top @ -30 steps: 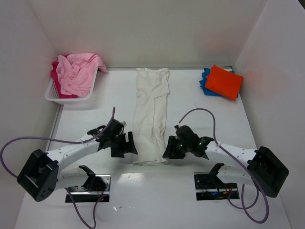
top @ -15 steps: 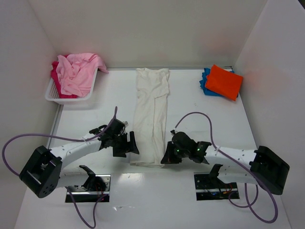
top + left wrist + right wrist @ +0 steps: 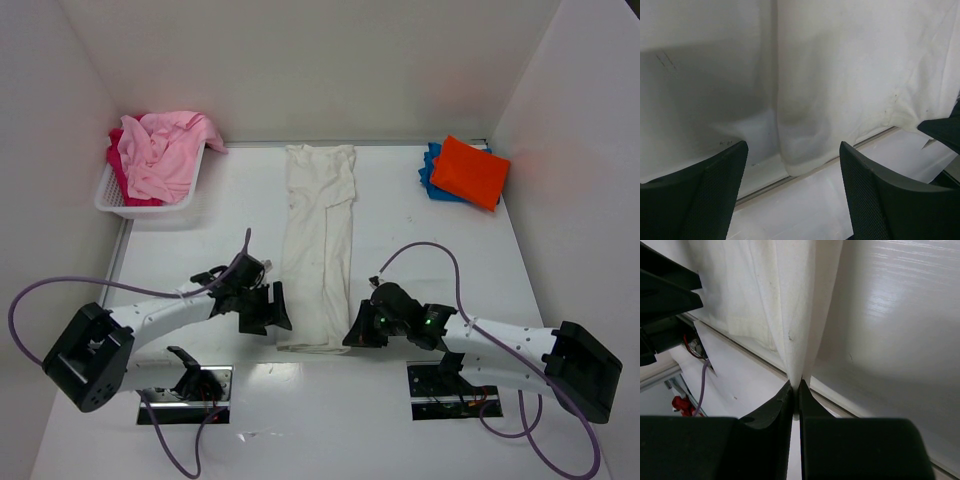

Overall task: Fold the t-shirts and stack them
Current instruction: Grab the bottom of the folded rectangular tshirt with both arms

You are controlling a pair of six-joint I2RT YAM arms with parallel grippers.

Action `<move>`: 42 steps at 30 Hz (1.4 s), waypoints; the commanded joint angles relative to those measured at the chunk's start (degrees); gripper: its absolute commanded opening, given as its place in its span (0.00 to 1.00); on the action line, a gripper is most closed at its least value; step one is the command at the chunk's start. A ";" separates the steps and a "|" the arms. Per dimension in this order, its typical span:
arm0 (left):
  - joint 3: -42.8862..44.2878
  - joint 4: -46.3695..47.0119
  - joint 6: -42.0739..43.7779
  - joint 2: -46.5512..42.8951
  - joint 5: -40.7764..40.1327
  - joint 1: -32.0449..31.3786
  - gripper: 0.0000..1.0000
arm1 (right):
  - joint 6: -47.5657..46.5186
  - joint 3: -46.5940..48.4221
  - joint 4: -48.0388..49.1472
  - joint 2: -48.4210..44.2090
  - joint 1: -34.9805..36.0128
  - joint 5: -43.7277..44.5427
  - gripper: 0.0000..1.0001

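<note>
A cream-white t-shirt [image 3: 320,240] lies as a long narrow strip down the middle of the table. My right gripper [image 3: 352,337] is shut on its near right corner; in the right wrist view the cloth [image 3: 800,315] runs up from between the closed jaws [image 3: 796,390]. At the shirt's near left corner my left gripper [image 3: 276,315] stands open, and that corner [image 3: 800,160] lies on the table between the fingers [image 3: 875,195], untouched. A pink t-shirt [image 3: 160,150] lies over a red-magenta one [image 3: 117,160] in the basket. An orange t-shirt [image 3: 470,172] sits folded on a blue one [image 3: 432,170] at the back right.
The white slotted basket [image 3: 145,208] stands at the back left by the left wall. White walls close in the table on three sides. Two black base plates [image 3: 185,385] sit at the near edge, and purple cables [image 3: 420,250] loop from both arms.
My right gripper has moved toward the near edge and closed on the shirt's near right corner. The left gripper has shifted slightly nearer and stays open.
</note>
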 commanded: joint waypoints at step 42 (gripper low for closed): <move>-4.66 1.82 -18.21 -3.04 -8.94 -8.18 0.00 | -0.93 1.05 -0.42 0.79 0.74 3.37 0.07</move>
